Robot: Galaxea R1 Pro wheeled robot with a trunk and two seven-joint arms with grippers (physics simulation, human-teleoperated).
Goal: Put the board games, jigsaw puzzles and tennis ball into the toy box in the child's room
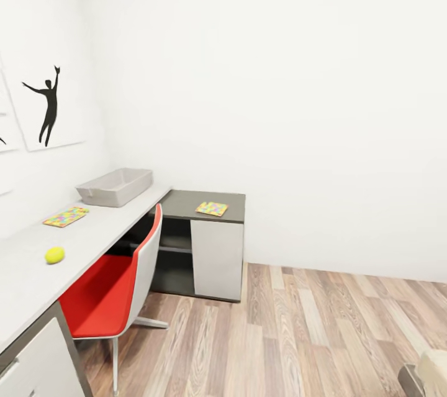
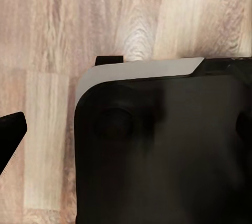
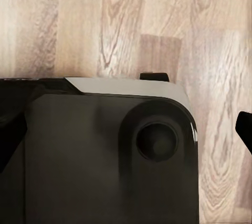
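White-walled child's room: toy box (image 1: 115, 186), one jigsaw puzzle (image 1: 65, 217) and tennis ball (image 1: 54, 255) are seen on the surface (image 1: 93, 232); another puzzle (image 1: 212, 208) lies on the side unit (image 1: 211, 241). Pincer states cannot be told. A close, square approach is advised.

You're in a child's bedroom at home.
You see a silhouette poster (image 1: 48, 105), a red chair (image 1: 108, 294) at the table (image 1: 31, 273), toys, plank floor (image 1: 298, 335).
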